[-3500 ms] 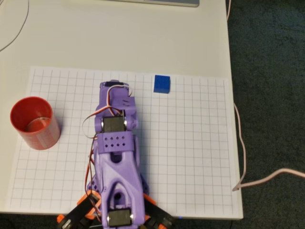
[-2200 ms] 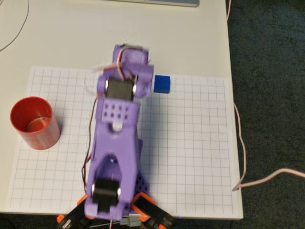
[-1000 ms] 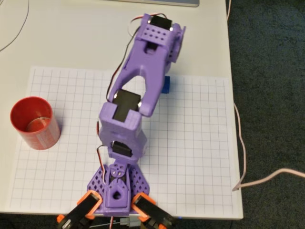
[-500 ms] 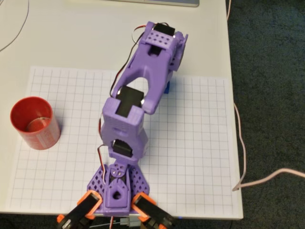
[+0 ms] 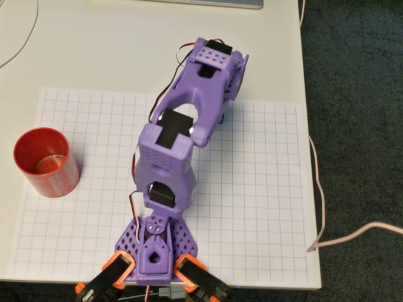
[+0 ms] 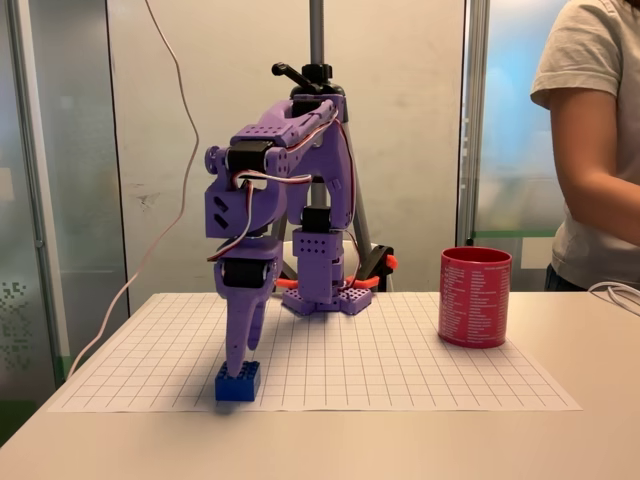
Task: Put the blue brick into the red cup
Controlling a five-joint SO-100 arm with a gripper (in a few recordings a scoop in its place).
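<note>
Blue brick, a small bright-blue plastic block, sits on the white grid paper sheet, well apart from the round red plastic cup. Purple two-finger gripper reaches down onto its top; it is open, not clenched. Brick not lifted; grasp, carry and drop remain.

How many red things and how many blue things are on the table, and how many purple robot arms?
Red: 1, the red cup
Blue: 1, the blue brick
Purple: 1, the robot arm
Total: 3
</note>
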